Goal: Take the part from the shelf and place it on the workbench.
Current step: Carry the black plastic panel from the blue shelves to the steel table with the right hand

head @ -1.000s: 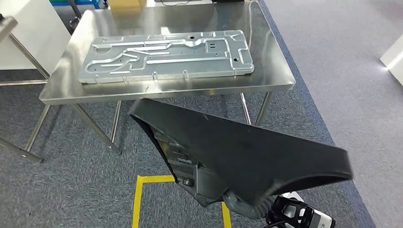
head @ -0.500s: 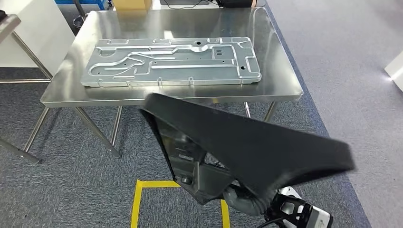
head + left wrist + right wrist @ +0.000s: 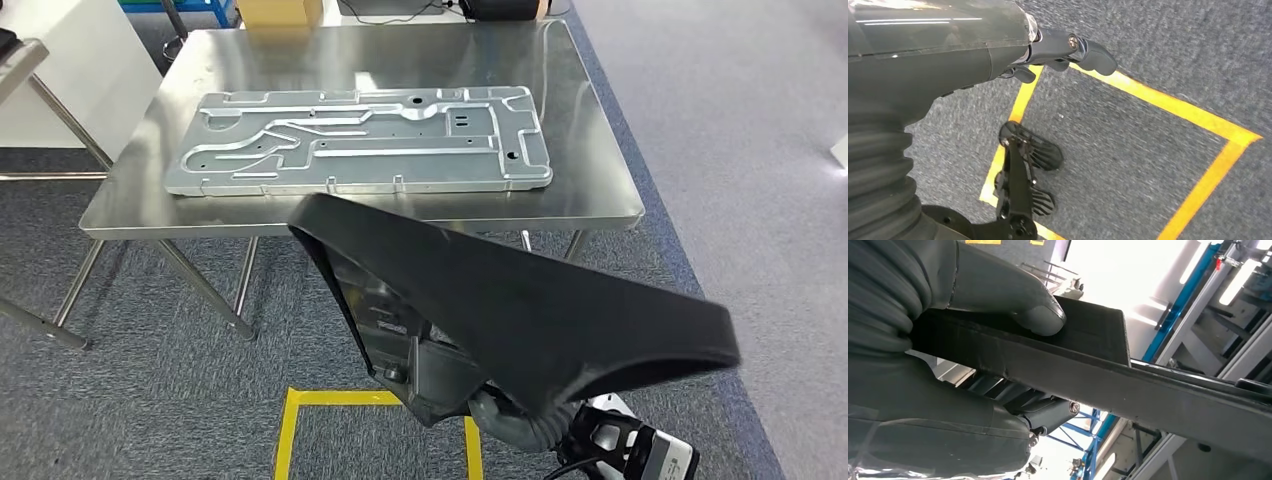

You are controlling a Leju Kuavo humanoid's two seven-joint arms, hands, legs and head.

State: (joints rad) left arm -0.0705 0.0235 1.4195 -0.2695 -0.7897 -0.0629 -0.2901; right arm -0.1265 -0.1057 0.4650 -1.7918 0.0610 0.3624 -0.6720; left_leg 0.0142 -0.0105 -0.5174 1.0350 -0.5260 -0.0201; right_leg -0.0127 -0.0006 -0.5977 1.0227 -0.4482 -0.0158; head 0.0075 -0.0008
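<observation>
A large black curved part (image 3: 520, 300) hangs low in front of me in the head view, just short of the steel workbench (image 3: 600, 195). My right hand (image 3: 923, 410) grips it from beneath: the thumb (image 3: 1008, 295) presses on one face of the black part (image 3: 1128, 385) and the fingers (image 3: 1043, 412) clamp the other. In the head view the hand is hidden under the part, with the grey ribbed wrist cover (image 3: 510, 428) showing below it. My left hand (image 3: 1058, 47) hangs over the carpet and holds nothing.
A big ribbed metal plate (image 3: 360, 140) covers much of the workbench, leaving a bare strip along its near edge. A yellow tape square (image 3: 288, 430) marks the carpet below me. A white cabinet (image 3: 70, 60) and steel legs (image 3: 45, 325) stand at the left.
The whole picture has shifted slightly: the camera has moved and the workbench now lies a little lower in view. The black part stays in my right hand in about the same pose.
</observation>
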